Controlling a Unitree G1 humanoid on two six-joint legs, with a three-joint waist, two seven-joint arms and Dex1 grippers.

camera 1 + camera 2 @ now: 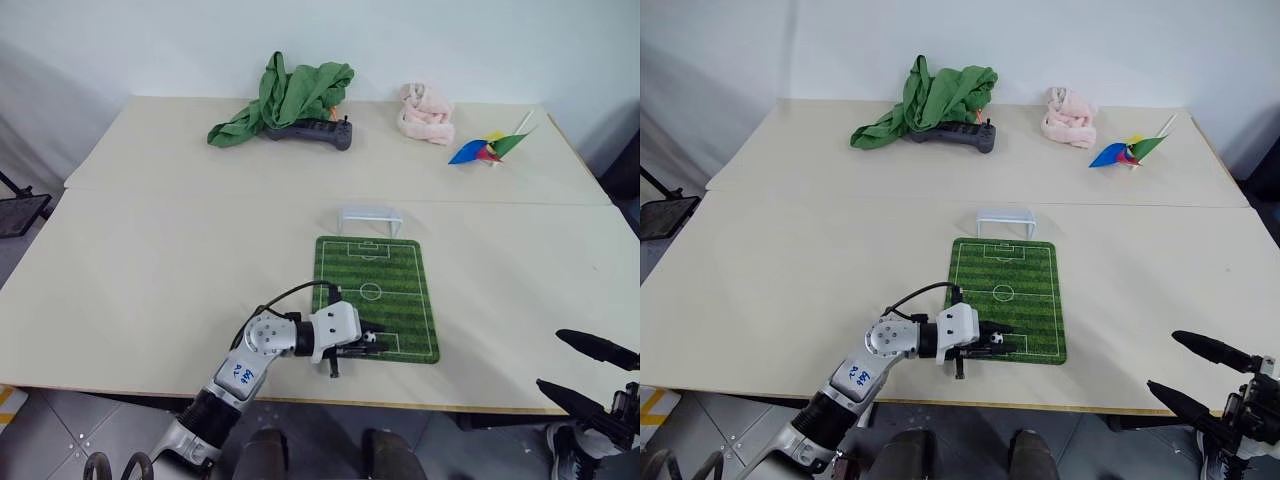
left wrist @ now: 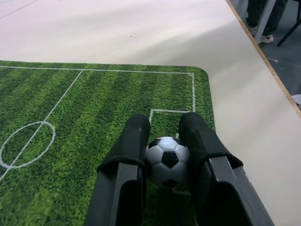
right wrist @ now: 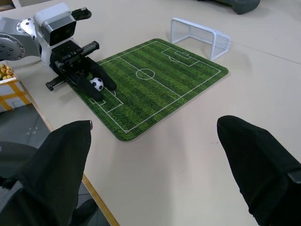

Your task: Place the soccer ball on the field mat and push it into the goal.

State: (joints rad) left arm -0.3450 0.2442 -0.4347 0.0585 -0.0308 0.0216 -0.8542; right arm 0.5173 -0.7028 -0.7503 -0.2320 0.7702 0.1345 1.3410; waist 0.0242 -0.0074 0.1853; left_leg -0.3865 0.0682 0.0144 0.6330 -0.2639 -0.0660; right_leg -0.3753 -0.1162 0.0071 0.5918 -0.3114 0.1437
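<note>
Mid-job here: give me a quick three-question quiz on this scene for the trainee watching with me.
1. True or false: the left gripper is shut on the soccer ball.
2. Which end of the field mat does the goal stand at: A) far end, B) near end?
3. Fill in: the right gripper is ____.

Key:
1. True; its fingers pinch the ball over the mat's near penalty box.
2. A; just beyond the far edge.
3. Open, holding nothing.
</note>
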